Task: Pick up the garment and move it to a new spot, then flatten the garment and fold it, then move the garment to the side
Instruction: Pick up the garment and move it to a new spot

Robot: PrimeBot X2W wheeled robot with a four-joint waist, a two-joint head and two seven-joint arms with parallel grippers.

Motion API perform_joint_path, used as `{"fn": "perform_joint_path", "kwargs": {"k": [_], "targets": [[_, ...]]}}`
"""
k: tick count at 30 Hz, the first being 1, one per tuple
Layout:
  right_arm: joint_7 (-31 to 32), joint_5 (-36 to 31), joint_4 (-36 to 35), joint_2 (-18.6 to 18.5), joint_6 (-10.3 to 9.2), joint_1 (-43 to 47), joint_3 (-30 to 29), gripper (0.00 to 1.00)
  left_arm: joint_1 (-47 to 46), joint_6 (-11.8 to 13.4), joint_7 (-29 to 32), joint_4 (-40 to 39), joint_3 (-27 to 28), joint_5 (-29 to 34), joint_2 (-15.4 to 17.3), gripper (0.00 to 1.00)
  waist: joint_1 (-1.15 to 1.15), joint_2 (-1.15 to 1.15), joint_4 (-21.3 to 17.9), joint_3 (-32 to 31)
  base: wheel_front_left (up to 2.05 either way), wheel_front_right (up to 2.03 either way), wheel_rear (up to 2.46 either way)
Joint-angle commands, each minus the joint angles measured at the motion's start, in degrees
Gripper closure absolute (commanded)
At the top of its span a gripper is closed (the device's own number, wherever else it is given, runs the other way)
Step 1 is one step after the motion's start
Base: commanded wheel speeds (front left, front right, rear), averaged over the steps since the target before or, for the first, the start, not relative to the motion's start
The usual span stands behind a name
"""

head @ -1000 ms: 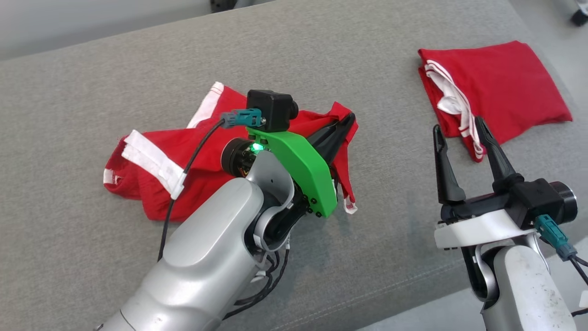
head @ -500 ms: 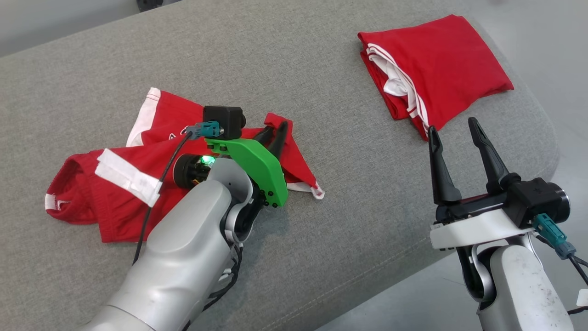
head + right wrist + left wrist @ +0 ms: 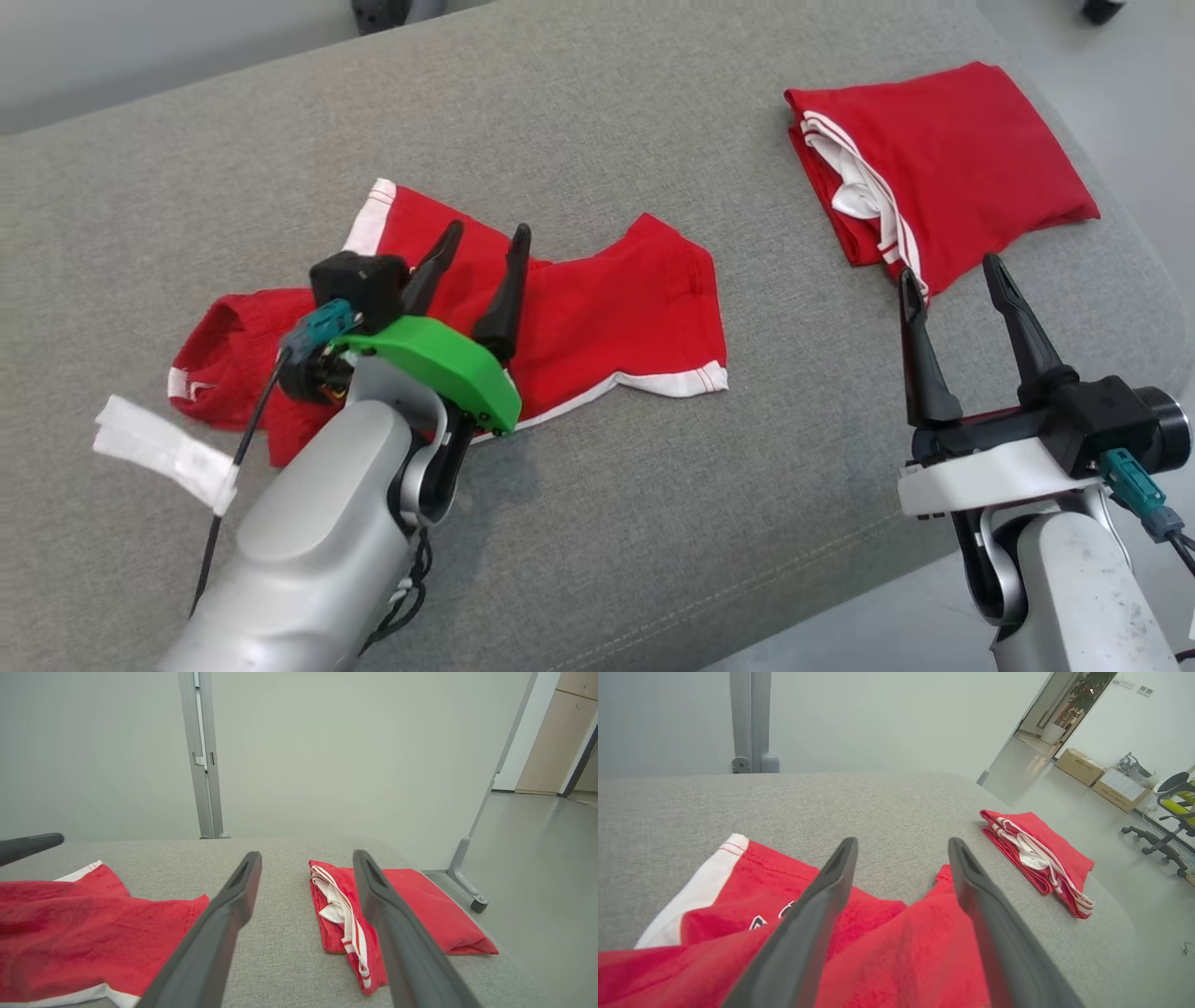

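There are two red cloth garments with white edges: one loose garment (image 3: 607, 303) and one folded garment (image 3: 962, 154). There is one big grey fabric cushion (image 3: 653, 523). There are two robot grippers, the left gripper (image 3: 488, 228) and the right gripper (image 3: 948, 266), each with two long dark fingers (image 3: 924, 364). Far off are two brown cardboard boxes (image 3: 1120, 788) and one black chair (image 3: 1172, 780).

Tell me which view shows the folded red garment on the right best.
The head view: the folded garment lies almost wholly clear, seen from above. The left wrist view shows it small, at a low angle. In the right wrist view, one finger of the right gripper crosses it.
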Motion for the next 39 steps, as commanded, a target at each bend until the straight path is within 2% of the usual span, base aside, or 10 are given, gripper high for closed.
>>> {"fn": "perform_joint_path", "kwargs": {"k": [1,4,11,16,25,39], "targets": [[-0.16,-0.82,-0.25,-0.07,-0.03,1.01,-0.59,0.00,2.28,1.01,-1.04,-1.73,0.63,0.67,1.22,0.00,0.00,0.61,2.52,-2.61,0.00,0.00,0.00],[-0.16,-2.11,-0.68,-0.05,-0.03,2.54,-1.98,0.00,7.52,3.32,-2.40,-7.37,2.41,2.92,4.21,0.00,0.00,0.61,4.77,-5.09,0.00,0.00,0.00],[-0.16,-4.25,-1.07,-0.05,-0.03,6.04,-3.91,0.00,18.71,6.04,-2.71,-18.35,9.21,9.30,8.39,0.00,0.00,0.61,8.14,-8.27,0.00,0.00,0.00],[-0.15,-4.59,-0.45,-0.06,-0.03,8.33,-4.62,0.00,27.13,6.13,-2.74,-22.59,14.76,14.36,9.83,0.00,0.00,0.61,9.79,-9.47,0.00,0.00,0.00],[-0.15,-4.23,0.51,-0.06,-0.03,11.53,-5.41,0.00,37.76,3.20,-2.75,-25.07,22.54,21.45,8.87,0.00,0.00,0.61,11.64,-11.45,0.00,0.00,0.00],[-0.15,-6.24,3.85,-0.06,-0.03,13.77,-6.13,0.00,47.96,-2.32,-2.75,-26.60,36.13,30.99,2.36,0.00,0.00,0.61,15.43,-14.03,0.00,0.00,0.00]]}}
